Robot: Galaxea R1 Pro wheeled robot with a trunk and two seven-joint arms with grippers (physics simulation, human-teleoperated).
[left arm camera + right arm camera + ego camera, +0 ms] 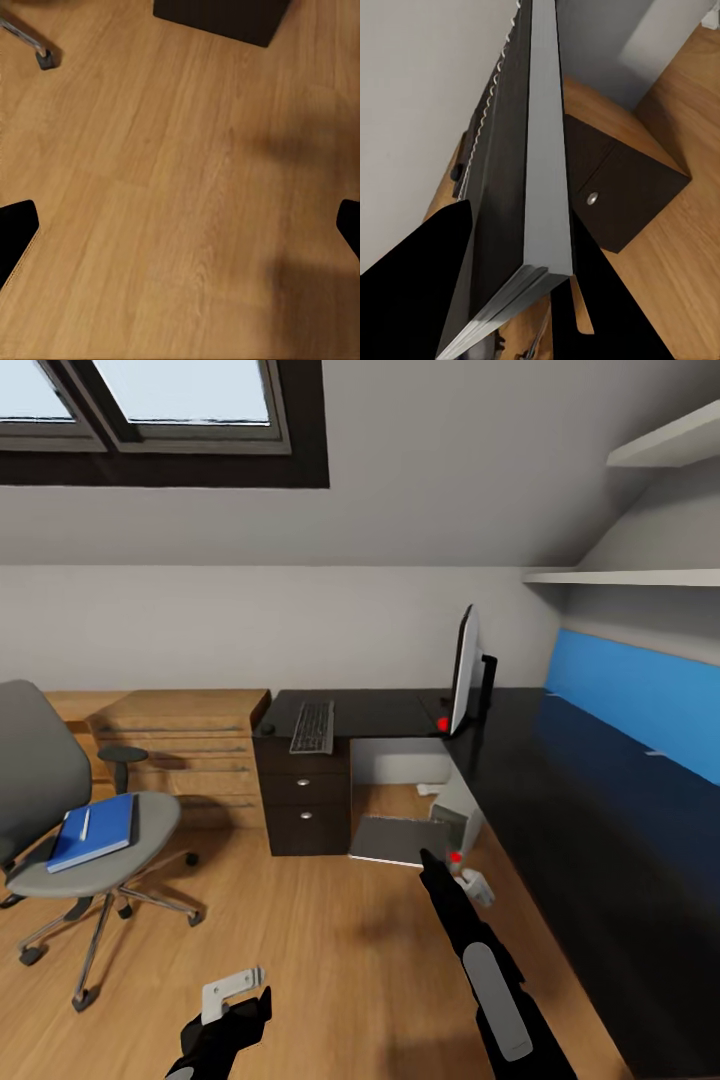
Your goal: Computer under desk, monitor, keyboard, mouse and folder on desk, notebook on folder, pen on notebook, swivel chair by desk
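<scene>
The grey swivel chair stands at the left, apart from the black desk. On its seat lies the blue folder with the white pen on top. The keyboard and the mouse lie on the desk's far wing, and the monitor stands edge-on at the corner. Under the desk sits the computer with its red light. My right gripper is shut on the dark grey notebook, held low over the floor. My left gripper hangs open above the floor.
The desk's black three-drawer unit stands under the keyboard. A light-wood chest lines the back wall. A blue wall panel and shelves run along the right. One chair castor rests on the wood floor.
</scene>
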